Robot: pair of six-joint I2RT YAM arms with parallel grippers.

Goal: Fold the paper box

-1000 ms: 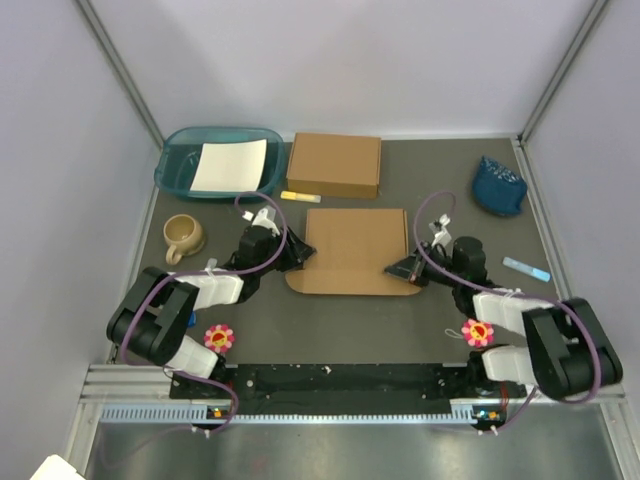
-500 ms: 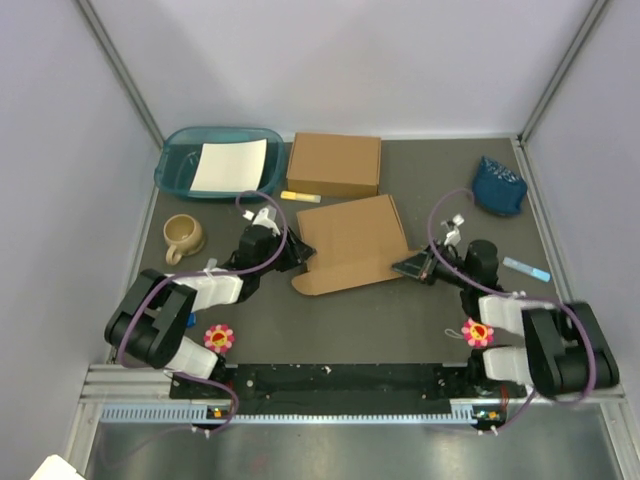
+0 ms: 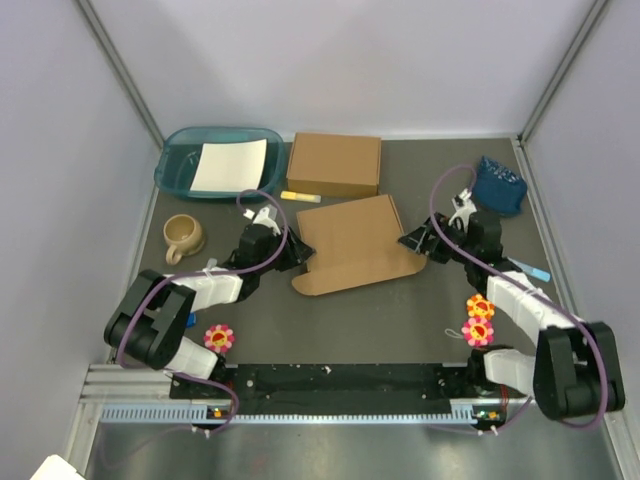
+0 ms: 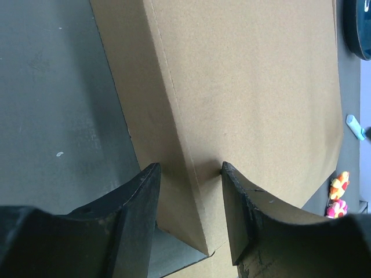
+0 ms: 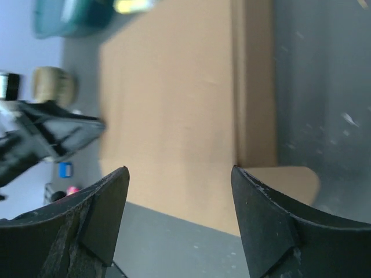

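Left gripper point(image 3: 294, 256) sat at the left edge of the paper box point(image 3: 352, 240). In the left wrist view its fingers point(image 4: 145, 191) stood part closed, one on either side of the box's near-left corner. Could not tell whether they pinched the cardboard or only straddled it.

Right gripper point(image 3: 413, 242) was just beside the box's right edge, released, jaws wide apart, nothing between them. In the right wrist view the cardboard lay beyond the fingertips.

Box lay flat in the middle of the desk point(image 3: 380, 320), skewed, right end farther back than left. A narrow flap ran along its near side, with a rounded tab at the near-right corner.

Behind it was a second brown box point(image 3: 334, 164), closed, and a small yellow stick point(image 3: 300, 197) lay between the two. Teal tray point(image 3: 175, 165) holding a white sheet point(image 3: 230, 165) was at back left. Tan mug point(image 3: 183, 235) stood beside the left arm. Blue cloth bundle point(image 3: 498, 184) was at back right.
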